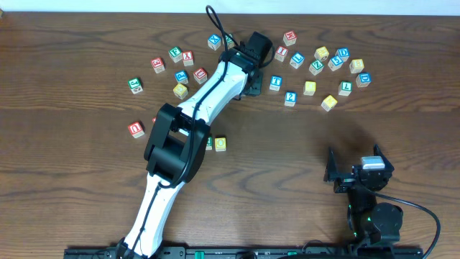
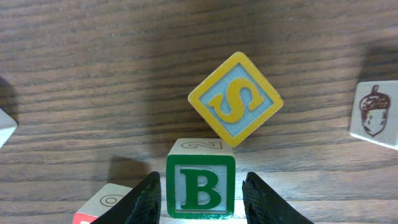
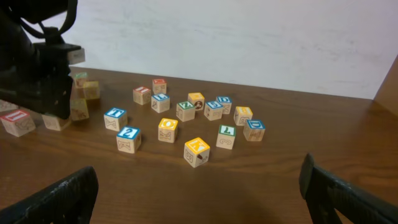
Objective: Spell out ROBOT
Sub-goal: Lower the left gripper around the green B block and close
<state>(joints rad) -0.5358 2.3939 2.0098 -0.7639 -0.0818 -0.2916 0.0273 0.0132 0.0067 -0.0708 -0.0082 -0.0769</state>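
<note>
— Left gripper point(image 2: 199, 200) flanks B cube point(image 2: 200, 186), just beside S cube point(image 2: 235, 99); gripped or not, we cannot tell. Right gripper point(image 3: 199, 196) gapes empty.
— Light, hard wood, we judge; squeeze flat opposite faces.

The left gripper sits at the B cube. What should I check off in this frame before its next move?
1. B cube centred between the fingers of the left gripper: ok.
2. Fingers pressing on the cube's sides: cannot tell; thin gaps seem to show on both sides.
3. S cube clear of the B cube: not ok; it sits tilted right behind it, close or touching.
4. Right gripper open and away from the cubes: ok.
5. Free spot beside the yellow-topped cube: cannot tell; the left arm covers that area in the overhead view.
</note>
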